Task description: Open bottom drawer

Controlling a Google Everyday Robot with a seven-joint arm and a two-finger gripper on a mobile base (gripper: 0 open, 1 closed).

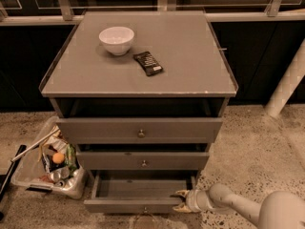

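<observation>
The bottom drawer of the grey cabinet stands pulled out toward me, its plain grey inside showing and a small round knob low on its front. My gripper sits at the drawer's right front corner, one fingertip above the front panel's top edge and one beside its right end. The pale arm reaches in from the lower right. The fingers look spread around the corner of the front panel.
Above are the middle drawer and top drawer, both slightly out. A white bowl and a dark remote-like object lie on the cabinet top. A clear bin of trash sits left on the speckled floor.
</observation>
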